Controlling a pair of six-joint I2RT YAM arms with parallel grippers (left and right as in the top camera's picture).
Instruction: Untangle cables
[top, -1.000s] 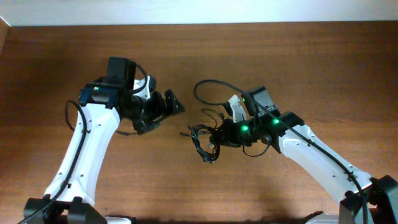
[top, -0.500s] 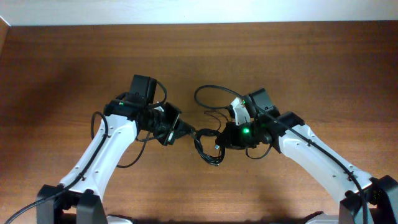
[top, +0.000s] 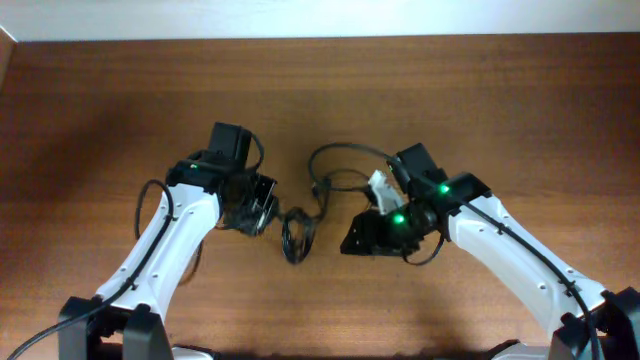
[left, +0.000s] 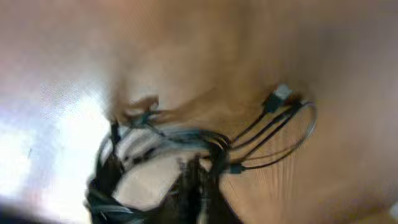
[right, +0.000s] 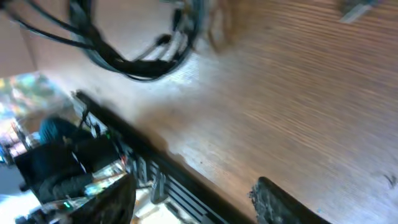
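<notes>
Nearest, the right gripper (top: 357, 238) hangs low over the tabletop (top: 470, 90) with its fingers spread wide and nothing between them. The cables (top: 296, 232) lie between the two arms, apart from it. The left gripper (top: 272, 212) is clenched on the cables, and the dark bunch runs straight out from its tips, though its wrist view is blurred. Farther back, one thin loop arcs across the wood towards the right arm.
</notes>
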